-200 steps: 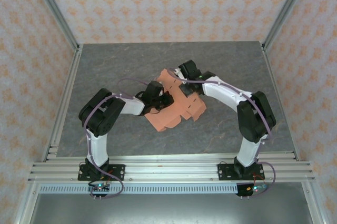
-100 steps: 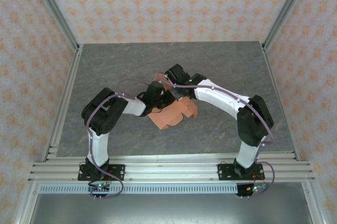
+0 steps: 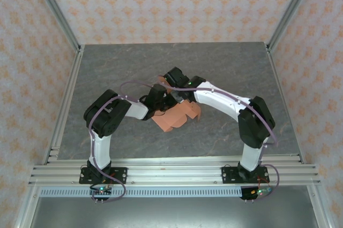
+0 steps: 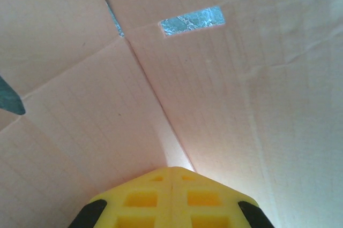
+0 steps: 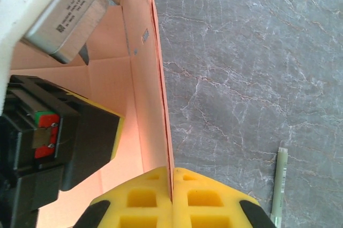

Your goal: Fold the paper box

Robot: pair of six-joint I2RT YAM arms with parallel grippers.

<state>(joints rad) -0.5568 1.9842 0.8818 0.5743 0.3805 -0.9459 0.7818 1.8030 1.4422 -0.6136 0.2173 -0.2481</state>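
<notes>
My right end effector (image 5: 171, 184) is clamped on a thin edge of the paper box (image 3: 174, 116), which is partly folded at mid-bench (image 3: 230, 67) between my two wrists. My left end effector (image 4: 171, 180) is clenched, its tip against the card's inner crease.

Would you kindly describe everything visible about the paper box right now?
The paper box is thin salmon-orange card, part-folded, with creases, tabs and a rectangular slot. It is central on the table. The right claw is shut on one upright panel's edge; the shut left claw sits at an inner crease.
</notes>
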